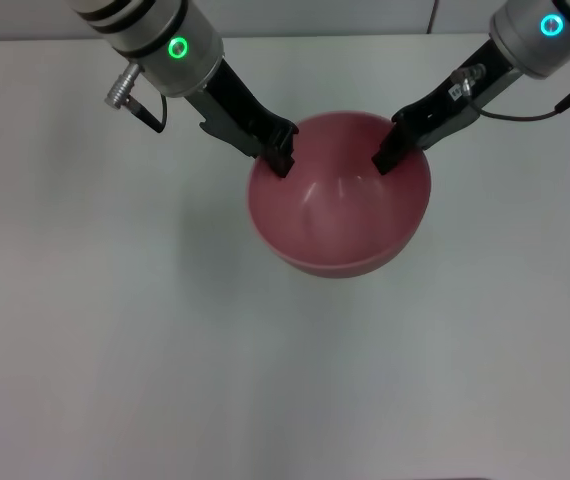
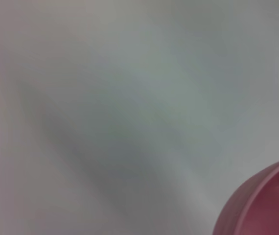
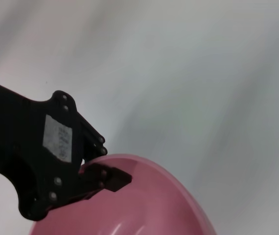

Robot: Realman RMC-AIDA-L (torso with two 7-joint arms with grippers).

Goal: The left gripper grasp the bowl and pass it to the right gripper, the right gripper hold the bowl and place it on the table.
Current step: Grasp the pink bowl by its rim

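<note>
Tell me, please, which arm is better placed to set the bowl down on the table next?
The right. Its end effector already reaches over the bowl rim opposite the left end effector, which clamps the rim in the head view. The left need only let go; the table lies below.

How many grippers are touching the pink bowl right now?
2. The left gripper clamps the bowl at its far-left rim, one finger inside. The right gripper is at the far-right rim; whether it has closed can't be told.

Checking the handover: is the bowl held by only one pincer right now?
Can't be told: in the head view the left pincer grips the bowl at its rim; whether the right pincer has closed can't be made out.
</note>
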